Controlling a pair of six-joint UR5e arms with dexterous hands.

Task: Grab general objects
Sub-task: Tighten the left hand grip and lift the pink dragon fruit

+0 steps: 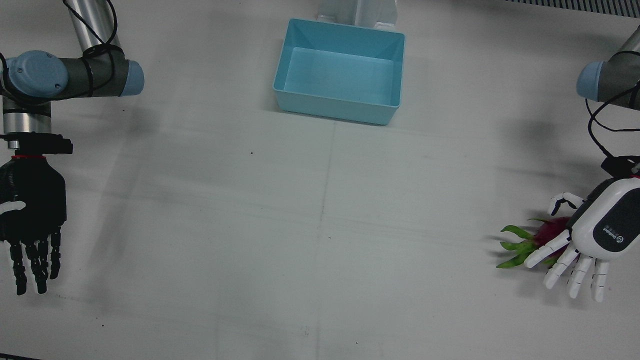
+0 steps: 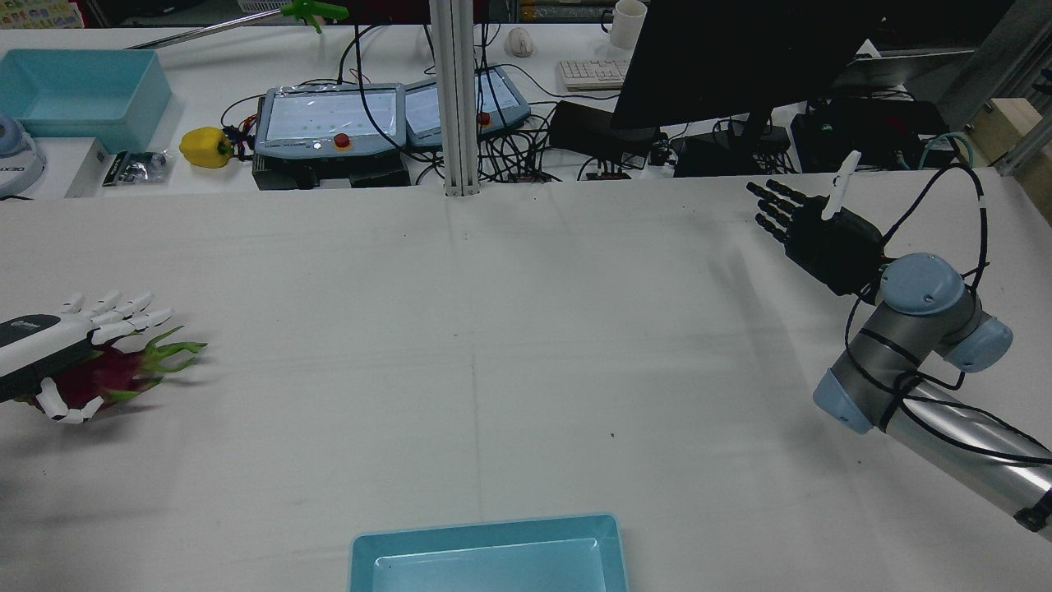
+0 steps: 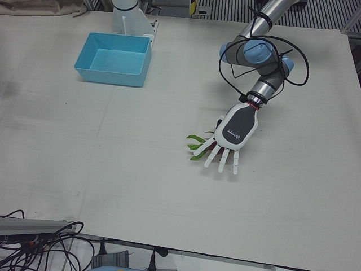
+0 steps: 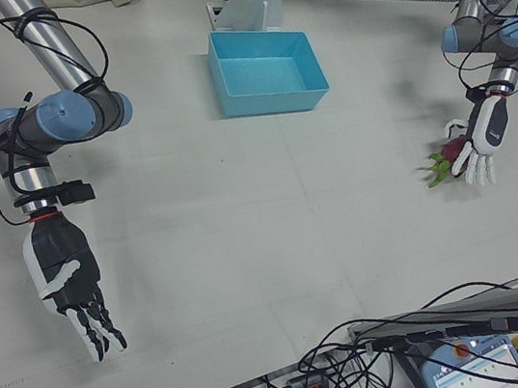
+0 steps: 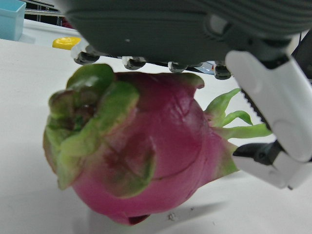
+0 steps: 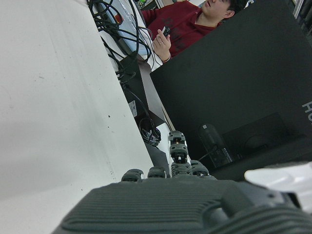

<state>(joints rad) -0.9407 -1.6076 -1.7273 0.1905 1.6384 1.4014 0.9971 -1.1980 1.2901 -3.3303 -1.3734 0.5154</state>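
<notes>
A pink dragon fruit [image 1: 549, 231] with green leaf tips lies on the white table near the robot's left edge. My white left hand [image 1: 597, 234] lies palm-down right over it, fingers straight and spread past the fruit, thumb bent beside it. In the left hand view the fruit [image 5: 146, 156] sits on the table just under the palm [image 5: 185, 29]; no finger is closed round it. The rear view shows the same hand [image 2: 41, 341] above the fruit [image 2: 103, 374]. My black right hand [image 1: 32, 200] hangs open on the far opposite side, holding nothing.
A light blue bin [image 1: 335, 106] stands at the robot's side of the table, midway between the arms. Beyond the table's far edge are a desk with a monitor [image 2: 723, 57], teach pendants [image 2: 329, 119], cables and a seated person [image 6: 180, 22].
</notes>
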